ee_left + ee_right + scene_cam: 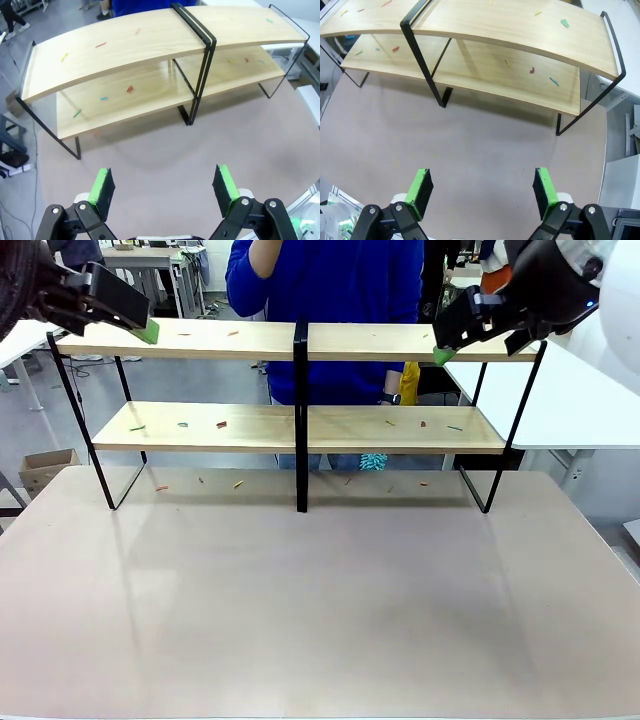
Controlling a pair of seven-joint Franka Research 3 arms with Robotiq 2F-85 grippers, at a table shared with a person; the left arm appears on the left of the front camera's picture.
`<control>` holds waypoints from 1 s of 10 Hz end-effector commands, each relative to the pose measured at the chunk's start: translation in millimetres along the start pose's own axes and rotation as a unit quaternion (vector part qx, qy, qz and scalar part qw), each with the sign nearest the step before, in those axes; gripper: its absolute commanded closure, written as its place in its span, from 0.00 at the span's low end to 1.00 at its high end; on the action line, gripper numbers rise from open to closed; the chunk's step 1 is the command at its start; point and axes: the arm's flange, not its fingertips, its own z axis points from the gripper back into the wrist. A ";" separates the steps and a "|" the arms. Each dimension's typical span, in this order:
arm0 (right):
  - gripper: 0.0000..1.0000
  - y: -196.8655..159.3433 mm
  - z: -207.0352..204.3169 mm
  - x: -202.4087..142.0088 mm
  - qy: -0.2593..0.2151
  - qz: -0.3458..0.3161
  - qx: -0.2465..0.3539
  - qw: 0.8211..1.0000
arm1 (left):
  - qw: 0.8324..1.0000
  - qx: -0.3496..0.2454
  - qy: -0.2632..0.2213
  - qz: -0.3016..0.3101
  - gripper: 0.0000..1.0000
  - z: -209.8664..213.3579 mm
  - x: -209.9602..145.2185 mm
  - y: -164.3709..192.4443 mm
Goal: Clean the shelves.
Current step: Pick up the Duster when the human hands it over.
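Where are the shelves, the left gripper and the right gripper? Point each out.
shelves [300, 420]: front view, central black upright.
left gripper [162, 175]: left wrist view, midway between fingertips.
right gripper [481, 175]: right wrist view, midway between fingertips.

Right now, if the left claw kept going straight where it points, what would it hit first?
Probably the table just in front of the shelves, or the front edge of the lower board; depth is hard to judge. Nothing lies nearer the left claw.
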 end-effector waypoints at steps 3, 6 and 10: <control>0.00 -4.6 -2.4 -0.5 0.002 0.008 0.003 1.000 | 1.000 0.000 0.001 0.000 0.00 -0.5 0.0 0.1; 0.00 -1.4 3.1 -1.1 -0.009 0.009 0.014 1.000 | 1.000 0.000 0.001 0.000 0.00 -0.5 0.0 0.1; 0.00 2.2 20.5 0.9 -0.062 -0.004 0.048 0.997 | 1.000 0.000 0.001 0.000 0.00 -0.5 0.0 0.1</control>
